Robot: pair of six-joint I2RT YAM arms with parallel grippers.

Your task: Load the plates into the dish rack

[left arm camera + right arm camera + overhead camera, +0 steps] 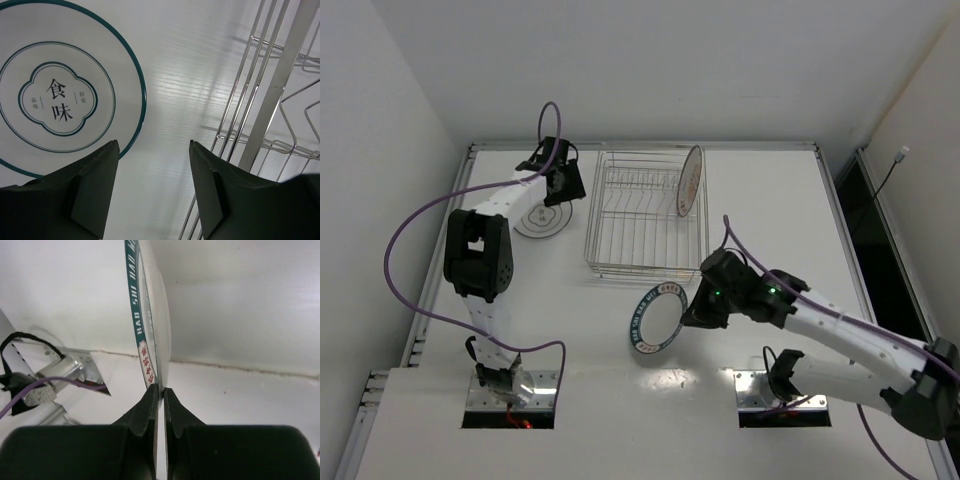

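Note:
The silver wire dish rack [645,215] stands at the table's back middle. The orange-striped plate [689,181] stands on edge in the rack's right end. The white plate with a thin dark ring [541,221] lies flat left of the rack, and shows in the left wrist view [60,95]. My left gripper [560,180] hovers open and empty between that plate and the rack [270,100]. My right gripper [698,308] is shut on the rim of the dark-blue-rimmed plate [660,320], holding it tilted in front of the rack; the plate shows edge-on in the right wrist view [150,325].
White walls close in the table at left, back and right. The arm bases sit in cut-outs [510,400] at the near edge, with purple cables [395,250] looping by the left arm.

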